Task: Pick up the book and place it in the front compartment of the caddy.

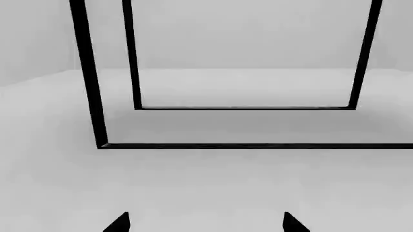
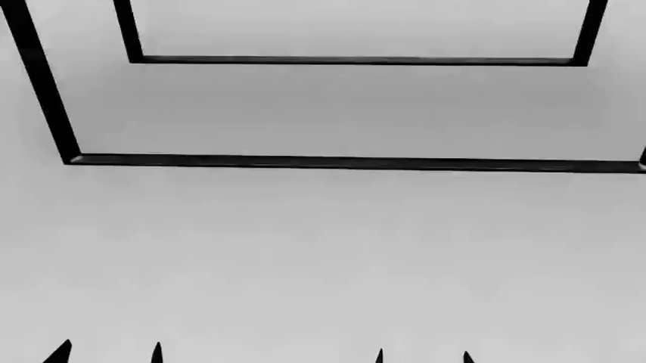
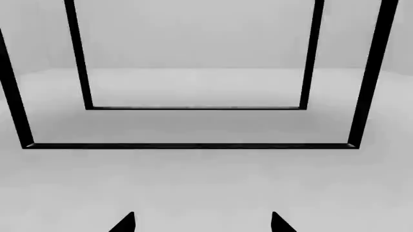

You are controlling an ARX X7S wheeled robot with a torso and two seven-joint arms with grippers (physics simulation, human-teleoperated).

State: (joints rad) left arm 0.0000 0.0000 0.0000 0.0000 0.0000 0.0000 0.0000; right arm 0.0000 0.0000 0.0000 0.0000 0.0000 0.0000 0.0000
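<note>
None of the 3 views shows the book or the caddy; their position can't be told from these pictures.

In the head view, only dark pointed fingertips are seen at the lower edge. The left gripper (image 2: 109, 354) is shown w/ its two tips set apart and nothing between them. The right gripper (image 2: 424, 356) is likewise spread, w/ bare ground in the gap. The same is seen close up in the wrist views: left gripper (image 1: 206, 224) and right gripper (image 3: 203, 224) are each parted wide and gripping nothing.

Beyond the tips a pale grey flat surface (image 2: 323, 265) is spread out, plain and unmarked. Further out, a thin black rectangular frame outline (image 2: 353, 162) is seen, approx. centred ahead of both arms. A second thin black frame outline (image 2: 353, 60) is set behind it, well apart from the first.
</note>
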